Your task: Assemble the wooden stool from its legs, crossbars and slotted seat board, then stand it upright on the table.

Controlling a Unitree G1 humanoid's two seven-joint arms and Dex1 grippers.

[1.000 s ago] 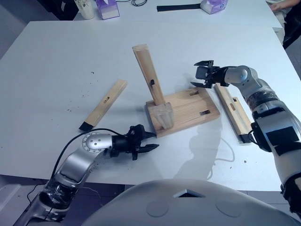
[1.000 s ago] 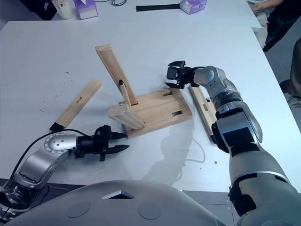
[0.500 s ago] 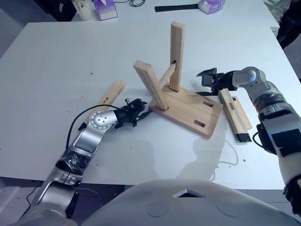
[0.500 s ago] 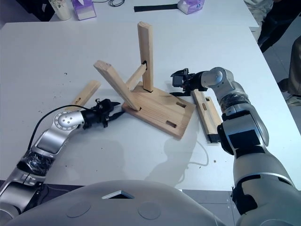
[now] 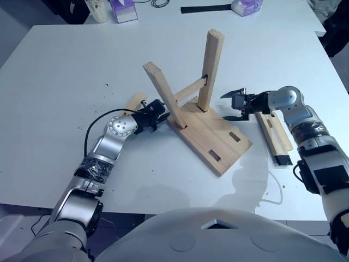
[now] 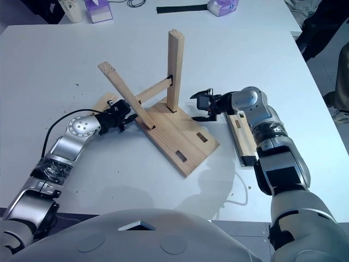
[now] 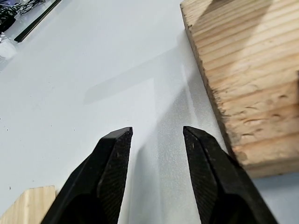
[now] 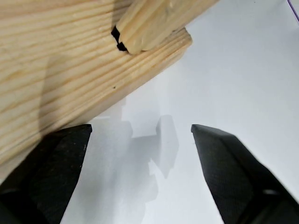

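Two empty, open tools — left tool (image 5: 160, 111), right tool (image 5: 226, 107) — over speckled white table (image 5: 60, 71), purple box (image 5: 124, 10) at far edge

Both arms are stretched inward and low; the left gripper (image 5: 157, 111) and the right gripper (image 5: 227, 107) are held with fingers parted.

Pale seat board (image 5: 221, 143) bears an upright leg (image 5: 212, 68) and tilted leg (image 5: 161, 84), crossbar (image 5: 191, 88) between; loose leg (image 5: 273, 132) lies alongside
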